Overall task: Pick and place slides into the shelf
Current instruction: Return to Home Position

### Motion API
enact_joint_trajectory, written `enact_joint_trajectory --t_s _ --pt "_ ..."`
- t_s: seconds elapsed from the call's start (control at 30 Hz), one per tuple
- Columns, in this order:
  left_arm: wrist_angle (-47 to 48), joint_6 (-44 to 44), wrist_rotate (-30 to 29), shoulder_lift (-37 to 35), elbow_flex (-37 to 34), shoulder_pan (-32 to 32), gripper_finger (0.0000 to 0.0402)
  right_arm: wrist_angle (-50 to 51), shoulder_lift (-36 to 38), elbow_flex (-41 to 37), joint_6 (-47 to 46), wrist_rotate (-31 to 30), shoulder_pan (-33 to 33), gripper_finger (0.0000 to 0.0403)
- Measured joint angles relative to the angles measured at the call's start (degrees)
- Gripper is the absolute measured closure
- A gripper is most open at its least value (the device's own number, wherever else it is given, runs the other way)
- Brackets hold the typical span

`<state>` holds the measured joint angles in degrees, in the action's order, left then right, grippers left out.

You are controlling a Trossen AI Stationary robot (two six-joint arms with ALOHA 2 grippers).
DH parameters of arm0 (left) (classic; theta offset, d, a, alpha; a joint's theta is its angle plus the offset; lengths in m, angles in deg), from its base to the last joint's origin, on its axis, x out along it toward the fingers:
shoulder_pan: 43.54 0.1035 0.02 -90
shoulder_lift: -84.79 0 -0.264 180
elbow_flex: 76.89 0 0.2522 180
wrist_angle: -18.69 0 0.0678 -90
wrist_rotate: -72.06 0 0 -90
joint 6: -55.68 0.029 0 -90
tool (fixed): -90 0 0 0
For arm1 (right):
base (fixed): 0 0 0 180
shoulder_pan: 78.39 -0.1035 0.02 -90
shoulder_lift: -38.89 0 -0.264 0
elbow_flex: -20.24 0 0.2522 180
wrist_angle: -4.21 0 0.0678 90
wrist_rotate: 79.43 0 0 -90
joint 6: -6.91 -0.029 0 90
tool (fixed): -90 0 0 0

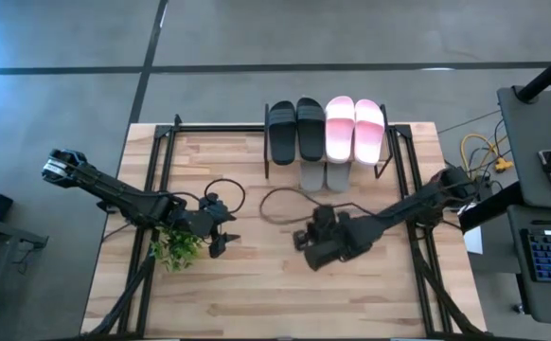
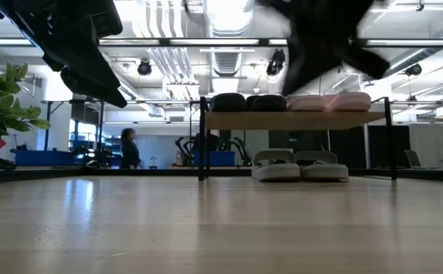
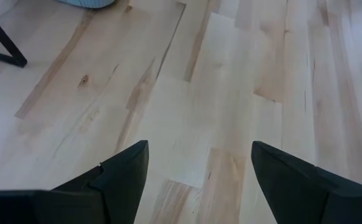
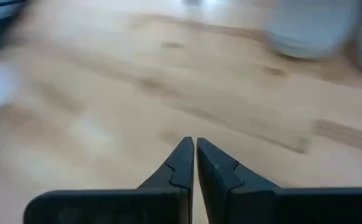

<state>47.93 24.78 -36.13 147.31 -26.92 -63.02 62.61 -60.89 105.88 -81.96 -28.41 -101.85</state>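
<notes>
The shelf (image 1: 325,161) stands at the table's far edge. On its top board lie the black pair (image 1: 295,131) and the pale pink pair (image 1: 354,130); the grey pair (image 1: 324,176) rests on the table under the board, also seen in the low view (image 2: 299,167). My left gripper (image 1: 218,246) hovers open over bare wood at the table's left-middle, next to a small plant. My right gripper (image 1: 304,243) is shut and empty above the table's middle, nearer than the shelf; its fingertips (image 4: 194,149) meet over bare wood.
A potted green plant (image 1: 176,248) stands at the left, right beside my left gripper. A loose black cable loop (image 1: 280,204) lies between the shelf and my right gripper. Bare wood (image 1: 285,294) stretches along the near side. A person stands far back in the room (image 2: 129,148).
</notes>
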Motion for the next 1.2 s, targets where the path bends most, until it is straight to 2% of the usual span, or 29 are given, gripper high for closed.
enact_joint_trajectory --t_s 0.1,0.2,0.4,0.5,0.6,0.73,0.9,1.0,1.2 --pt "0.0 1.0 0.0 0.0 0.0 0.0 0.0132 -0.1 0.0 6.7 8.4 -0.1 -2.5 0.0390" --pt "0.0 3.4 0.3 -0.1 0.3 0.0 0.0132 0.0 0.1 12.1 12.9 -0.1 -3.0 0.0390" --pt "-0.9 8.3 0.6 -0.1 2.5 0.1 0.0132 0.6 0.1 19.8 12.6 -0.2 -2.3 0.0390" --pt "-0.9 12.2 0.7 -0.5 3.4 0.4 0.0132 0.3 0.1 21.8 17.4 0.0 -2.6 0.0390" --pt "-0.4 14.6 2.0 -1.5 4.0 1.7 0.0132 -0.1 0.4 22.3 19.5 3.4 -2.7 0.0390" --pt "0.4 14.8 4.8 -2.9 4.0 3.7 0.0132 -7.4 0.9 19.0 21.1 4.7 -3.2 0.0390" --pt "0.3 14.8 7.7 -4.6 4.0 5.2 0.0132 -26.0 1.0 11.0 25.3 4.7 -3.7 0.0390" --pt "0.4 14.8 8.1 -5.5 4.0 5.2 0.0132 -33.5 2.3 5.2 26.0 4.9 -3.7 0.0390" --pt "0.5 11.8 8.7 -8.5 3.9 5.3 0.0132 -39.6 13.1 -4.1 30.6 4.8 -4.2 0.0390"
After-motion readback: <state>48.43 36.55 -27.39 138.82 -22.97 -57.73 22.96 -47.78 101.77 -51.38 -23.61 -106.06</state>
